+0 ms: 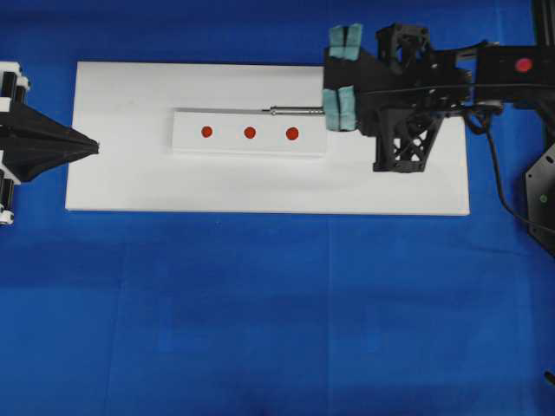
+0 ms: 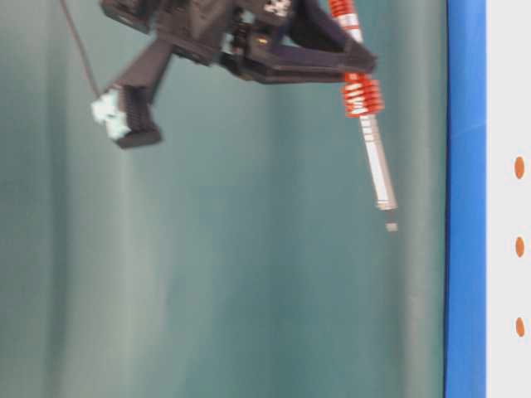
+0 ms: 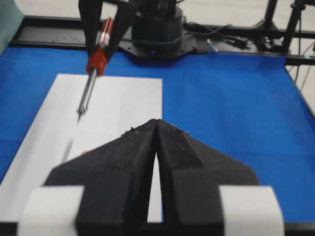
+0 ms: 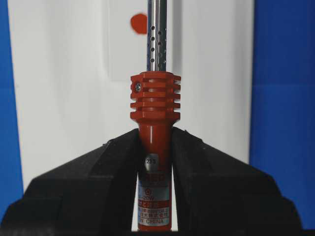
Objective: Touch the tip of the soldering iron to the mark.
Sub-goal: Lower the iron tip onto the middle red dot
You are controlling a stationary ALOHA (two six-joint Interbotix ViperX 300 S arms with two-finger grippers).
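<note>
Blue cloth covers the tabletop [image 1: 260, 303]; on it lies a white board [image 1: 121, 182] that carries a white block [image 1: 227, 133] with a row of three red dots. The left end effector [image 1: 94, 147] rests at the board's left edge, jaws together and empty. The right end effector [image 4: 155, 162] is clamped on the red handle of the soldering iron [image 4: 156, 98], which hangs above the board, not touching it.

In the overhead view the shaft runs along the block's far edge, with the tip [image 1: 265, 110] near the mark [image 1: 250, 133], the middle dot, but offset from it.

Procedure, as judged:
1. Bring the tip directly over the middle dot, not the larger end dot.
2. Descend slowly; check clearance in the table-level view.
3. Stop at first contact; avoid side load.

Legible on the handle label: "20W", "CHINA"; a round sticker reads roughly "233". Other characters are unreadable.
</note>
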